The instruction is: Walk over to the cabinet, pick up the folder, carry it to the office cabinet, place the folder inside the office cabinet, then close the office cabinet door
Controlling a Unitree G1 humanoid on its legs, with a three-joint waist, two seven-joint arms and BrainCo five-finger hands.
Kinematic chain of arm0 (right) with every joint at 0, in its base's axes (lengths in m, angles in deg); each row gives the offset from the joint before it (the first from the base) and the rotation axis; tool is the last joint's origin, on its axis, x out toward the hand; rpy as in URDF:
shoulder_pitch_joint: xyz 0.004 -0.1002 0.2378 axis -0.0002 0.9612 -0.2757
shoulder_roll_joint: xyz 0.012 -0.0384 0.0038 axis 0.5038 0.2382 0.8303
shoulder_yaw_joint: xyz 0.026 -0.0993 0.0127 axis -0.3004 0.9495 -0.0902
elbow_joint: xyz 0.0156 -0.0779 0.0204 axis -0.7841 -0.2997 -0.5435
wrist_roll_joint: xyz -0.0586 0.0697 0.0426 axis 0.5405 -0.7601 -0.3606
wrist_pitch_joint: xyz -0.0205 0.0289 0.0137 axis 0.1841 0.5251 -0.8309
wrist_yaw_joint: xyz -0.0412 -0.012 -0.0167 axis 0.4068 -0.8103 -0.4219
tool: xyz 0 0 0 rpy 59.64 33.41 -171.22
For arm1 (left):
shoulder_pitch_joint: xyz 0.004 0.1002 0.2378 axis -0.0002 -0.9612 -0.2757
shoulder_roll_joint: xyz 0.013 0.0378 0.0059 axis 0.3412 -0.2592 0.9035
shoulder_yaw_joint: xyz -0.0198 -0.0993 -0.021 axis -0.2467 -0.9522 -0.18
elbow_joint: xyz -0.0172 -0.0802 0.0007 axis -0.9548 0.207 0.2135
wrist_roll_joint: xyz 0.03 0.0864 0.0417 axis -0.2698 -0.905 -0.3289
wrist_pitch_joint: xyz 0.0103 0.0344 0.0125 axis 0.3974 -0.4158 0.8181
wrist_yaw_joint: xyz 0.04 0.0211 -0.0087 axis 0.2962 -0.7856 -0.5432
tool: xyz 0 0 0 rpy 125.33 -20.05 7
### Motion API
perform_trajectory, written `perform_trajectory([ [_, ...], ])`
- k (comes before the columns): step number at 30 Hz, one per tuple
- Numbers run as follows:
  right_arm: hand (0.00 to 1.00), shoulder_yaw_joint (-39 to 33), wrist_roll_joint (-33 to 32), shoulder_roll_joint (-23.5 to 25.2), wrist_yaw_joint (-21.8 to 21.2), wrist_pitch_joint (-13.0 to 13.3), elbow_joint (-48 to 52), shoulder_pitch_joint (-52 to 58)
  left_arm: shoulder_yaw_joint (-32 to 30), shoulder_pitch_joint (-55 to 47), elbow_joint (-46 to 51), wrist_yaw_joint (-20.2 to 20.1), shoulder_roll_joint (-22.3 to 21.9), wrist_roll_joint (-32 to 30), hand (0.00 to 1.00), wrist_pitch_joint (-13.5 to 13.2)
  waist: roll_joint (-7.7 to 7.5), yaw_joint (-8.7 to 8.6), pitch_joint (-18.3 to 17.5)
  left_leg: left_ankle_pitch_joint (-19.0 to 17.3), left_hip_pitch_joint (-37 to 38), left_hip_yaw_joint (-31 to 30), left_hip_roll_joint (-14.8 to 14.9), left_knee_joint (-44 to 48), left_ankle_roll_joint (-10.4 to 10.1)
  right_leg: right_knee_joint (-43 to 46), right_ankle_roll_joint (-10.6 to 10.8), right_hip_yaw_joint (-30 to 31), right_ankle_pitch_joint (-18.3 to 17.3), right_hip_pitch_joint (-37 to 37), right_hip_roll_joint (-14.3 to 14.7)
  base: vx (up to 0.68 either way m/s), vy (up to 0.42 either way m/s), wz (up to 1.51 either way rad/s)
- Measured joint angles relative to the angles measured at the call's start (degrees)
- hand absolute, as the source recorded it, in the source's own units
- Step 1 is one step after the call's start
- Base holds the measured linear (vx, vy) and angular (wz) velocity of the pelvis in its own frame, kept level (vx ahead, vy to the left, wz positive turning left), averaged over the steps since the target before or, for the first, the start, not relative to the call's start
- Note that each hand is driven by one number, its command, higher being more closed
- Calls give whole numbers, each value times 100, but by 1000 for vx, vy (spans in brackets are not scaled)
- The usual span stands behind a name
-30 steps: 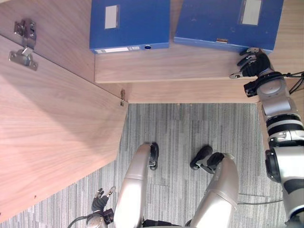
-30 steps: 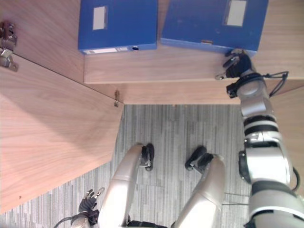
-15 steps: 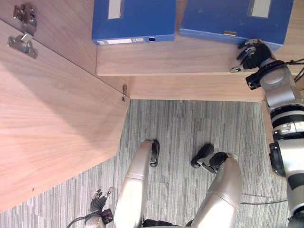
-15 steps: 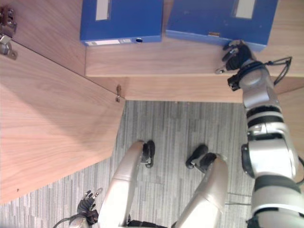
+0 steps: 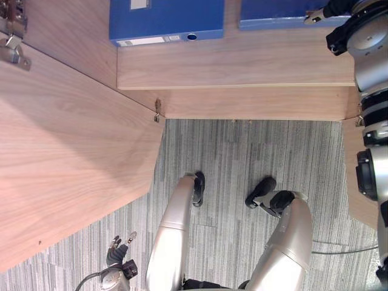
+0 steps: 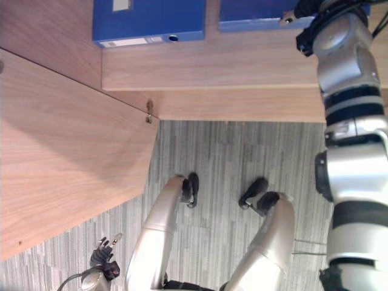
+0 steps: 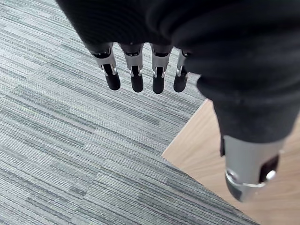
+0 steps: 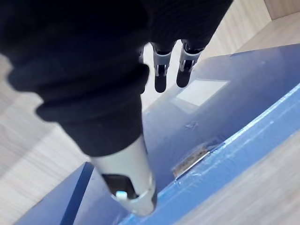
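Two blue folders lie flat on the wooden cabinet shelf (image 5: 236,63): the left folder (image 5: 167,18) and the right folder (image 5: 276,12), both with white labels. My right hand (image 5: 332,8) reaches over the near right corner of the right folder (image 8: 206,122). In the right wrist view its fingers (image 8: 160,77) are straight above the folder's blue cover and white label, open and holding nothing. My left hand (image 5: 117,256) hangs low at my left side over the carpet, fingers (image 7: 137,77) straight and empty.
The open wooden cabinet door (image 5: 66,157) swings out on my left, with a metal hinge (image 5: 11,48) at its upper end and a small catch (image 5: 157,111) near the shelf corner. A wooden side panel (image 5: 354,182) stands at the right. Grey striped carpet (image 5: 230,157) lies below the shelf.
The camera has tipped, so the shelf and folders sit higher in the picture. My right hand has pushed forward from the right folder's near corner to over its cover. The left hand stays hanging.
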Motion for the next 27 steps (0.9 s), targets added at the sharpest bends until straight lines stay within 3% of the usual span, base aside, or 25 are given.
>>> perform_trajectory([
  [4,0,105,236,299,39,-5,578,699,-28,112,-74,42,0,0,0,1,-6,-28,3,8,199,44,87,-148,-16,-156,-35,-9,28,158,98,35,7,-11],
  [7,0,442,348,713,167,19,1329,1745,-36,194,-203,102,0,0,0,-2,-21,-97,6,43,561,64,166,-417,-76,-397,-52,-78,54,489,219,53,-19,-14],
  [11,0,1187,724,1221,11,70,2239,3216,-84,197,-418,119,-3,-16,0,2,-77,-232,17,158,1249,80,348,-1051,-160,-1077,-151,-311,211,1222,517,87,-27,-22],
  [13,0,1437,809,1484,-318,78,2986,3943,-251,191,-599,123,17,-27,0,12,-259,-275,21,210,1814,198,468,-1447,-223,-1436,-181,-326,295,1689,710,118,-37,-34],
  [17,0,1178,1143,1959,-320,115,4054,4470,-439,144,-779,126,73,-123,0,29,-537,-391,-28,287,2655,335,588,-2000,-282,-1943,-180,-340,389,2413,959,102,-36,-26],
  [22,0,-204,1626,2826,1123,159,5232,4639,-538,83,-836,205,180,-375,0,34,-649,-428,-100,412,3595,414,526,-2603,-296,-2365,-114,-394,432,3252,1009,62,16,-1],
  [27,0,-130,1606,3524,1486,139,5356,5884,-609,15,-935,270,168,-478,0,82,-760,-471,-529,633,4313,495,501,-3378,-321,-2972,-18,-466,549,3888,1148,87,20,-4],
])
